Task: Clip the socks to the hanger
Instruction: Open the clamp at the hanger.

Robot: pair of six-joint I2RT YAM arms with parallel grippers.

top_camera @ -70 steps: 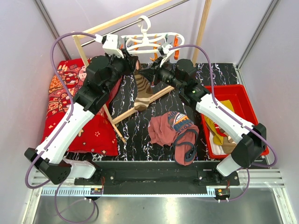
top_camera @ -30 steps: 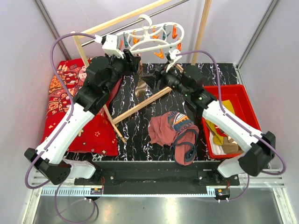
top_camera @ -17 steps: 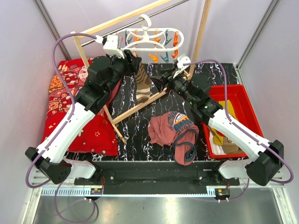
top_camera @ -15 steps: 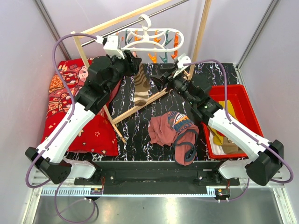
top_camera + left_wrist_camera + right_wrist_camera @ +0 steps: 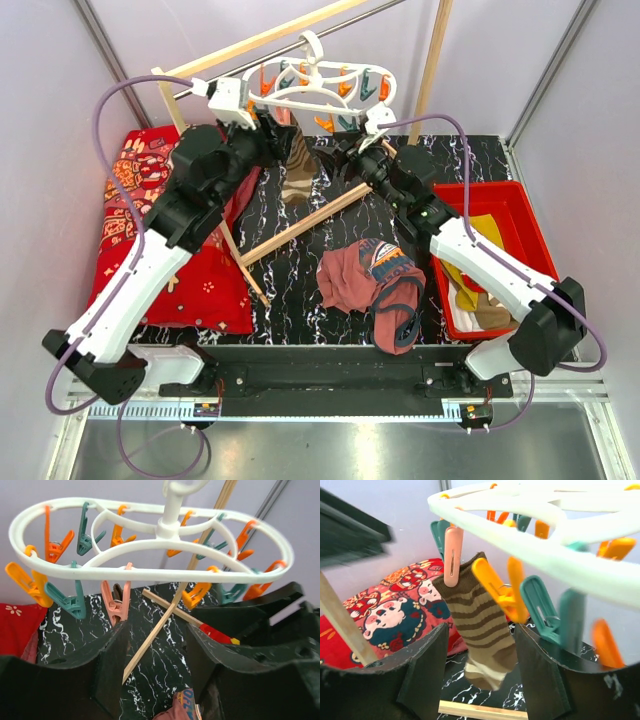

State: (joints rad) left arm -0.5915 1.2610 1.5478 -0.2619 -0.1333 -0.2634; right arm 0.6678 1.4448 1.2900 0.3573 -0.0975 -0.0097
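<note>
While the white plastic oval sock hanger [image 5: 318, 85] with orange and teal pegs hangs at the back, a brown-and-tan striped sock [image 5: 482, 625] dangles from its pale pink peg [image 5: 453, 555]. The left hand [image 5: 156, 630] and right hand [image 5: 480, 635] wait close beneath it, each parted and empty. Mustard yellow socks [image 5: 478, 240] lie in the red plastic tray [image 5: 530, 215] on the black marbled worktop [image 5: 300, 270]

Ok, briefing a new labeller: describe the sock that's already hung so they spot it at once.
Find the white hanger hung up at the back. One sock dangles from its pink peg: brown with tan stripes, the only sock hanging.
</note>
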